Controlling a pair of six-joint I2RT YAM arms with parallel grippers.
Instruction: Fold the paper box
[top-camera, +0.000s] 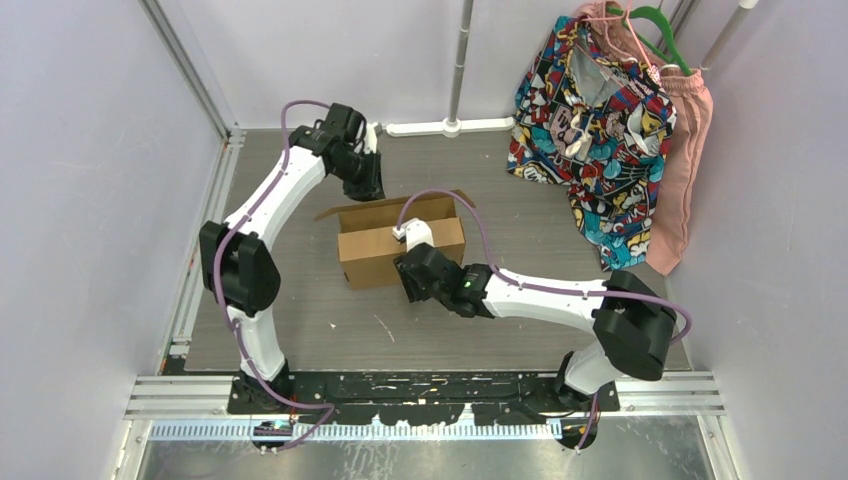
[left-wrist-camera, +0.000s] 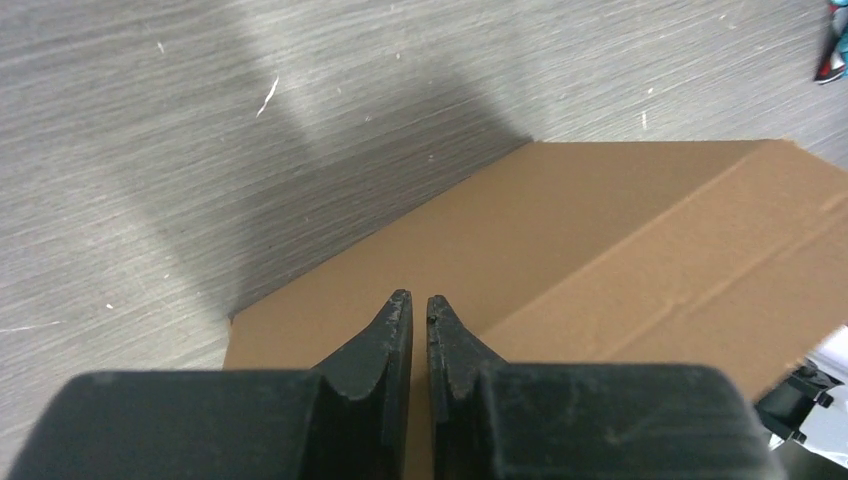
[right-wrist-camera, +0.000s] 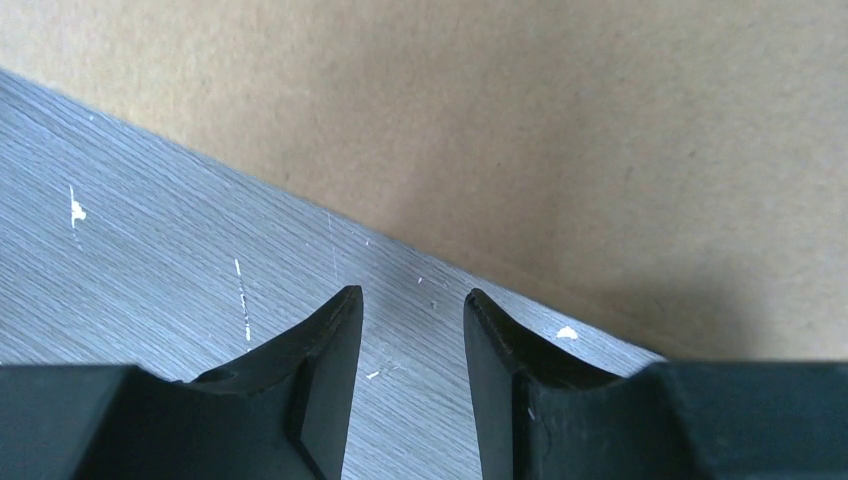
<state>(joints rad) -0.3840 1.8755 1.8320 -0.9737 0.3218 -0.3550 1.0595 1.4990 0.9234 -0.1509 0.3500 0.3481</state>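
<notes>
Black fingers of the left gripper (left-wrist-camera: 420, 300) fill the bottom of its wrist view and stand only a sliver apart, with nothing between them. Directly beneath and ahead of those tips lies the paper box (left-wrist-camera: 600, 250), plain brown cardboard whose surface runs off to the gripper's right. A fold line crosses it on a slant. Ahead and to the left of the tips, the cardboard ends at a slanting edge, and beyond it is the grey, scratched table (left-wrist-camera: 150, 150).

From above, this gripper hangs over the far left corner of the box, just by a flap that juts outward there. Whether the fingertips touch the cardboard cannot be told.

At the right gripper (right-wrist-camera: 412, 292) the fingers are moderately parted, and only bare table shows in the gap. Straight ahead of its tips, close but not touching, a flat cardboard wall of the box meets the table along a line that slopes down to the gripper's right. From above, this gripper sits against the near long wall, right of its middle, with its arm reaching in low from the right.

The box stands between the two grippers with its top open.

Far beyond the right gripper, a patterned shirt (top-camera: 590, 120) and a pink garment (top-camera: 685, 150) hang at the back wall.
</notes>
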